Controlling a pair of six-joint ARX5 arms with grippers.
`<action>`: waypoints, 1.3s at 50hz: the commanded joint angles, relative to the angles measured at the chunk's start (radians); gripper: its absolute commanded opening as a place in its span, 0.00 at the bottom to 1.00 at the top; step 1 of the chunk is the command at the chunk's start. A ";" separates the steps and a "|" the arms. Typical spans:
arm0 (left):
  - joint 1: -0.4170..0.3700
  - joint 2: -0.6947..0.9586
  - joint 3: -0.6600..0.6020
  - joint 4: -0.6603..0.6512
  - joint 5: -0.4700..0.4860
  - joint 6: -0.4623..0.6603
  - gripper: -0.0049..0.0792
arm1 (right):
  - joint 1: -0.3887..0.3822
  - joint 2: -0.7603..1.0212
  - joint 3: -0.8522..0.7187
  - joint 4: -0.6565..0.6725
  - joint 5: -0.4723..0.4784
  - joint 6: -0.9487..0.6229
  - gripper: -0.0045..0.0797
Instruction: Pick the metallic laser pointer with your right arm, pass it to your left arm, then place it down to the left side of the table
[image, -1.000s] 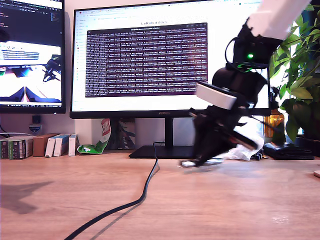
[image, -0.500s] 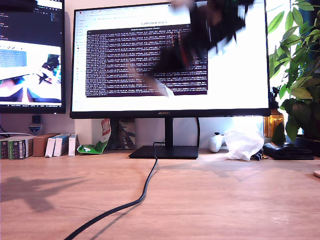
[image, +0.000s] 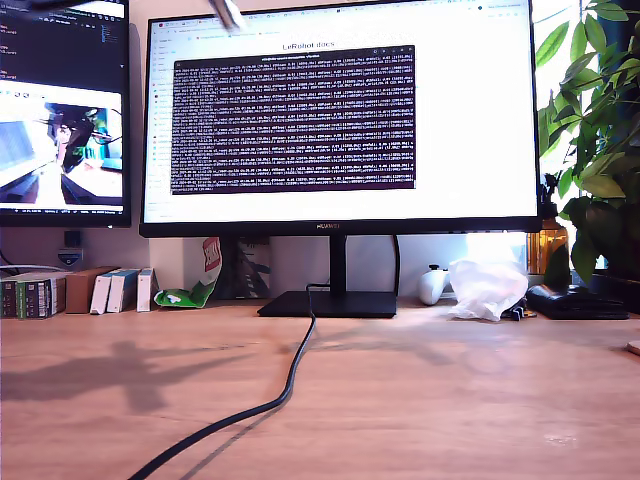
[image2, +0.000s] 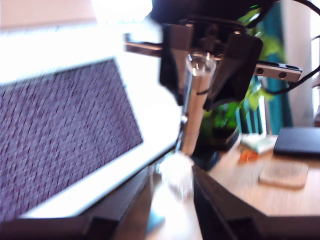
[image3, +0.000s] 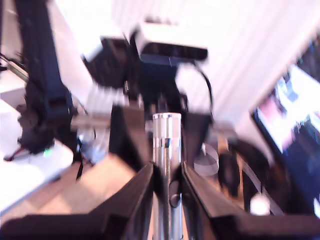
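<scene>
Metallic laser pointer (image3: 167, 165) upright between my second gripper (image3: 166, 175) jaws, clamped; my first gripper (image2: 186, 165) grip state unclear.

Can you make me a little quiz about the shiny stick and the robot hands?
1. True or false: the pointer is lying on the table.
2. Which of my grippers is shut on the pointer?
3. Fill the gap: a black ___ snakes across the table from the monitor.

Key:
1. False. It is held up in the air.
2. My second gripper.
3. Cable.
</scene>
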 joint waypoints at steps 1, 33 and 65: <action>-0.018 0.014 0.008 0.060 0.007 -0.024 0.33 | 0.013 0.004 0.015 0.006 -0.010 0.005 0.04; -0.097 0.070 0.008 0.164 0.001 -0.057 0.31 | 0.094 0.004 0.015 0.037 -0.017 0.007 0.04; -0.098 0.070 0.008 0.139 -0.012 -0.051 0.04 | 0.089 0.004 0.016 0.069 -0.038 0.095 0.35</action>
